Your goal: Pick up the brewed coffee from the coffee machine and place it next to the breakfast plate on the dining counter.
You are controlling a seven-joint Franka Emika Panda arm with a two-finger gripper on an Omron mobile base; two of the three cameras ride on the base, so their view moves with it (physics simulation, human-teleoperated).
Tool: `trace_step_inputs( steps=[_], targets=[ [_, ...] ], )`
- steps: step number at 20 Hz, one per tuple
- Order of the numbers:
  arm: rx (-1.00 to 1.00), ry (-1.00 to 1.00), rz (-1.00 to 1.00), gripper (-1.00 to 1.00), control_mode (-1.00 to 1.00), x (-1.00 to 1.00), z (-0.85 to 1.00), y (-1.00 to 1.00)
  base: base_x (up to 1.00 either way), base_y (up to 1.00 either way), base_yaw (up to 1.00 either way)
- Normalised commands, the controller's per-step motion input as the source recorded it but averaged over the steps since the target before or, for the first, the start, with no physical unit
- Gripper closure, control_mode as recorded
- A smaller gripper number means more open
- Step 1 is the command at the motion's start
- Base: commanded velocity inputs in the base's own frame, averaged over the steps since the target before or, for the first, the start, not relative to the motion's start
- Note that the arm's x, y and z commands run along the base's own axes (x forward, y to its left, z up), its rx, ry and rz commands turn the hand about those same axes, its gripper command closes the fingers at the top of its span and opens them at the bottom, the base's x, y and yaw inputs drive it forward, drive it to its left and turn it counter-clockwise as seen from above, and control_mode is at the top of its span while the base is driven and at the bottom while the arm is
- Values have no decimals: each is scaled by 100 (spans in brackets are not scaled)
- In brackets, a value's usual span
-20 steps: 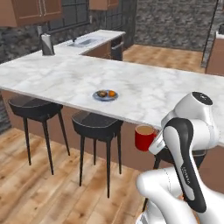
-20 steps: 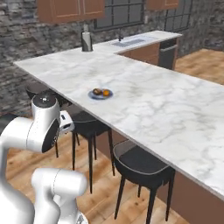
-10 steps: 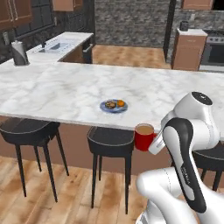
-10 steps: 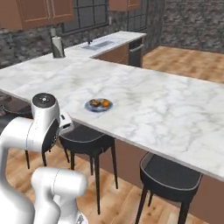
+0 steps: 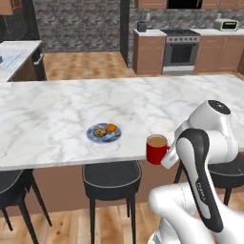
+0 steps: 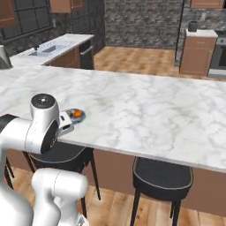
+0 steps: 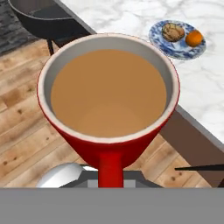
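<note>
Since a second ago the base has swung round, so the counter (image 5: 57,119) now runs square across your view. The mug (image 5: 157,149) stays level, full of coffee, held by its handle just off the counter's near edge, above the floor between two stools. The gripper (image 5: 167,155) is mostly hidden; it appears clamped on the handle. The plate (image 5: 104,132) sits near, to the mug's left. Lift slightly, carry the mug forward over the marble, keep it upright, and set it down beside the plate without touching it.

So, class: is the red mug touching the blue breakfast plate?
Apart. The left base view shows the red mug off the counter edge, with bare marble between it and the plate.
</note>
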Motion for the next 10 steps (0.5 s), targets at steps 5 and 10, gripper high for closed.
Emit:
trace_step_inputs(
  steps=[5,10],
  targets=[
    [0,0,0,100,100,0,0,0,64,41,-50],
    [0,0,0,100,100,0,0,0,58,63,-41]
  ],
)
